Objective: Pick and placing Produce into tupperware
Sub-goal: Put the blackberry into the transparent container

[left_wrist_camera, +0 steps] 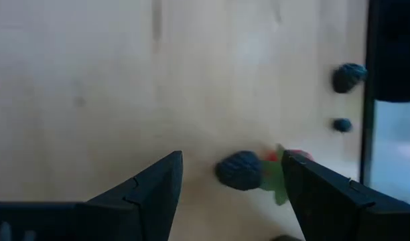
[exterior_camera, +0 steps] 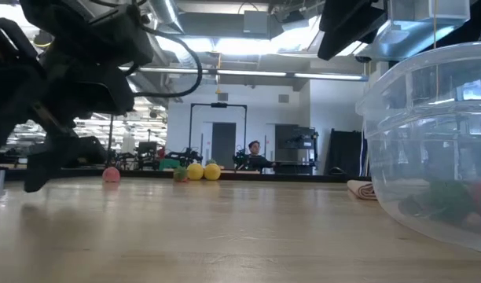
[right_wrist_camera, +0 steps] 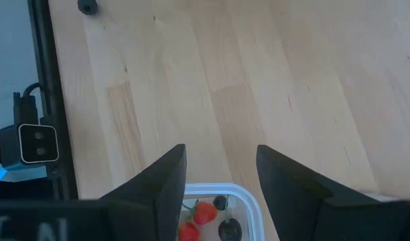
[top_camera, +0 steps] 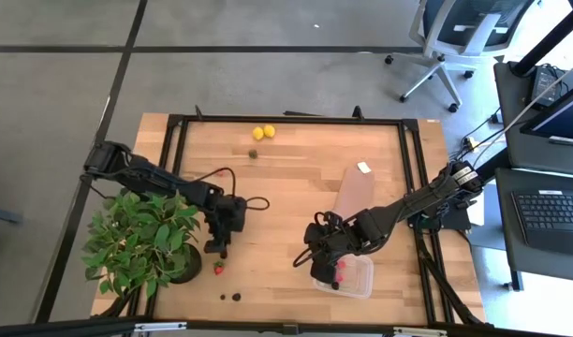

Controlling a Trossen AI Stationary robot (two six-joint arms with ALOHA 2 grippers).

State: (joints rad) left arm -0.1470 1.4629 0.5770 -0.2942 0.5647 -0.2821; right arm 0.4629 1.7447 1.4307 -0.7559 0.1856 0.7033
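My left gripper [top_camera: 218, 249] stands open just above the table beside the potted plant. A blackberry [left_wrist_camera: 240, 171] and a strawberry [left_wrist_camera: 295, 159] lie on the wood ahead of its fingers, untouched. Two more blackberries [top_camera: 230, 297] lie near the front edge. Two lemons [top_camera: 263, 132] and a dark piece [top_camera: 254, 153] rest at the far side. The clear tupperware [top_camera: 354, 278] sits on the table at the near right, with strawberries [right_wrist_camera: 203, 213] and a blackberry [right_wrist_camera: 228, 229] on its floor. My right gripper [right_wrist_camera: 222, 181] hovers open over its left end, with nothing between the fingers.
A leafy potted plant [top_camera: 141, 239] stands close to the left arm at the table's near left. A flat brown block [top_camera: 354, 192] lies behind the tupperware, with a small white piece [top_camera: 363, 168] at its far end. Bare wood stretches across the table's middle.
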